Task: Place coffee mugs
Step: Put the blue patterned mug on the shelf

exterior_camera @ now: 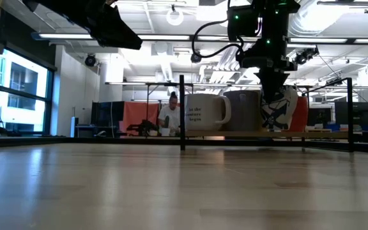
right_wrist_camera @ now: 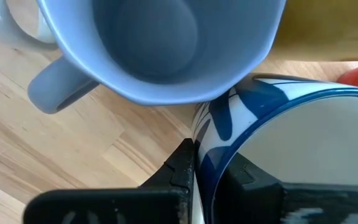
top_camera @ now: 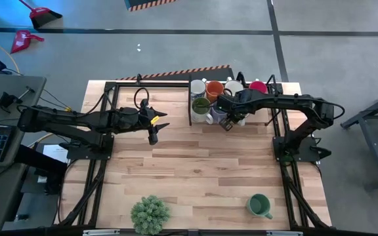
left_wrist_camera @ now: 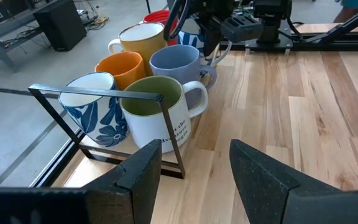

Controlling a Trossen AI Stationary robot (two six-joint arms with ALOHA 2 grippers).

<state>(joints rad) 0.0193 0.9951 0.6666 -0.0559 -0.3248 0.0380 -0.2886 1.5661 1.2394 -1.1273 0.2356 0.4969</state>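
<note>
At the far mug cluster, the right gripper [right_wrist_camera: 207, 171] pinches a blue-patterned mug's [right_wrist_camera: 291, 143] rim, visible wrist-close and in the low view; left gripper [left_wrist_camera: 194, 171] hangs open.

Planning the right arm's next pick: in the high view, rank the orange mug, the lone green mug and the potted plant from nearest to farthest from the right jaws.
1. Orange mug: in the mug cluster at the table's far edge, just beside the right gripper.
2. Green mug: alone near the front edge, on the right arm's side.
3. Potted plant: front edge, toward the left arm's side.
</note>
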